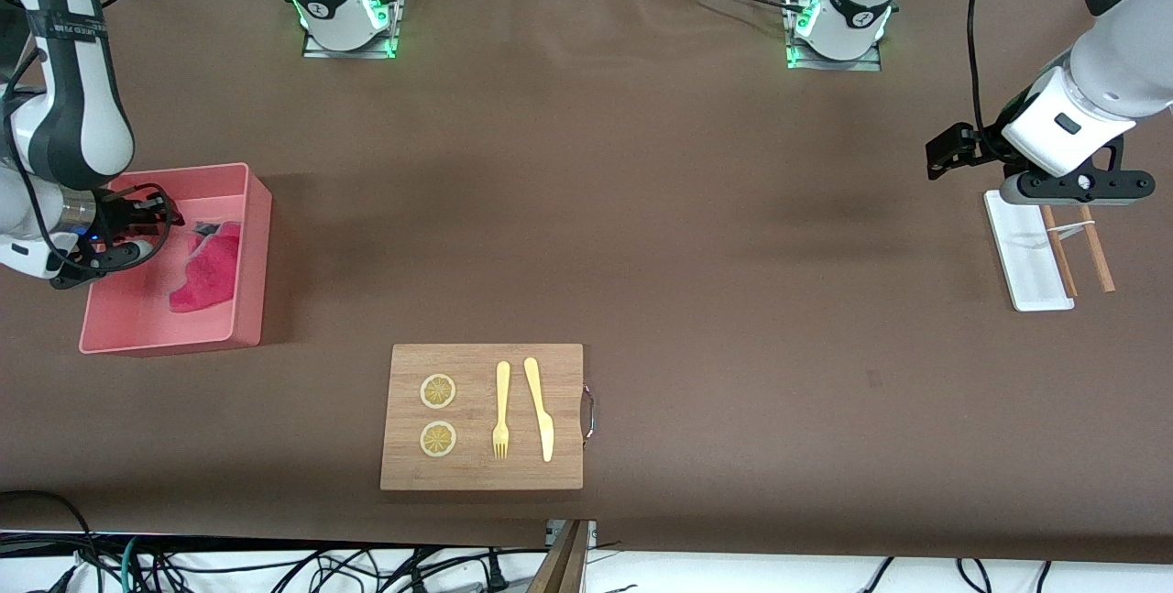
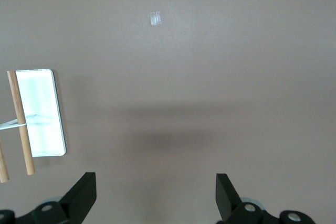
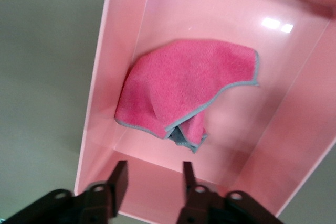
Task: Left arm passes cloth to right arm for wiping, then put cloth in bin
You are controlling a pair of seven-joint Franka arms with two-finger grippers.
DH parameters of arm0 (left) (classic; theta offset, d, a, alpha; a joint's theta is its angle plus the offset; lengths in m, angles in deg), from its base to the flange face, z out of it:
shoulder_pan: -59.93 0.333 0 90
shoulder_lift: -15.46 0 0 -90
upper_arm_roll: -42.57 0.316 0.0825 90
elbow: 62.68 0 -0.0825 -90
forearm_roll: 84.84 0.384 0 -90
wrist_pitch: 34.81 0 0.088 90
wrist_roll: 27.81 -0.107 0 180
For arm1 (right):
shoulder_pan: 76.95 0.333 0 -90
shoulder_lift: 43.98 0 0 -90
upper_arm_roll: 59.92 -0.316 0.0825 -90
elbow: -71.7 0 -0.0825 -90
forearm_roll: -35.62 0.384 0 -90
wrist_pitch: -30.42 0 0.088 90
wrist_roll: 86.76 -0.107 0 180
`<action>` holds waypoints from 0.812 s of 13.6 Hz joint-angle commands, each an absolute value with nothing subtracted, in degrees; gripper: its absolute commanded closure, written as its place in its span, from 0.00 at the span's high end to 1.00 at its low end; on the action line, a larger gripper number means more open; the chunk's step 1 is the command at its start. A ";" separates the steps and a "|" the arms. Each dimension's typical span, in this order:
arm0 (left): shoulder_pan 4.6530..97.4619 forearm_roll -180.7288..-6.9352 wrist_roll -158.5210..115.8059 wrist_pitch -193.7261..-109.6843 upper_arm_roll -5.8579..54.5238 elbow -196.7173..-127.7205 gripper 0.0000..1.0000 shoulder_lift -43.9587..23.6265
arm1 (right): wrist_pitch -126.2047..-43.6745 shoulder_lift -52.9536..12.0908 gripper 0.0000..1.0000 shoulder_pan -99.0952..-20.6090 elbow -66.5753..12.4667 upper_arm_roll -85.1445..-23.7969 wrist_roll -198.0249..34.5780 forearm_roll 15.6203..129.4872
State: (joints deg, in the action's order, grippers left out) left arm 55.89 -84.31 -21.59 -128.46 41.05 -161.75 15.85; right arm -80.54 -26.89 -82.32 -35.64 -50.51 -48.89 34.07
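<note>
The magenta-red cloth (image 1: 209, 272) (image 3: 184, 90) lies crumpled on the floor of the salmon-pink bin (image 1: 257, 254) (image 3: 126, 51), at the right arm's end of the table. My right gripper (image 1: 163, 213) (image 3: 154, 166) hangs over the bin, above the cloth, open, with nothing between its fingers. My left gripper (image 1: 1072, 199) (image 2: 155, 177) waits open and holds nothing, over bare table at the left arm's end, beside the small white tray.
A flat white tray (image 1: 1026, 254) (image 2: 42, 114) with two wooden sticks (image 1: 1095, 249) (image 2: 21, 124) beside it lies under the left hand. A wooden cutting board (image 1: 476, 474) near the front camera carries two lemon slices (image 1: 438, 391), a fork (image 1: 501, 410) and a knife (image 1: 541, 410).
</note>
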 commanded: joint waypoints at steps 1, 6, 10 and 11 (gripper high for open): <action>55.36 -85.81 -22.97 -127.44 41.60 -160.94 1.00 16.07 | -79.27 -31.66 1.00 -82.58 -35.87 -51.74 -51.05 35.18; 55.80 -85.81 -23.06 -126.83 41.60 -160.68 1.00 16.16 | -71.38 -41.33 1.00 -82.22 -35.44 -58.77 -68.62 35.18; 55.71 -85.81 -23.06 -126.65 41.60 -160.59 1.00 16.16 | -64.61 -48.28 1.00 -79.07 -33.69 -61.58 -81.01 36.59; 55.45 -85.72 -22.98 -126.65 41.60 -160.33 1.00 16.16 | -61.90 -48.90 1.00 -79.06 -32.11 -62.98 -83.13 36.59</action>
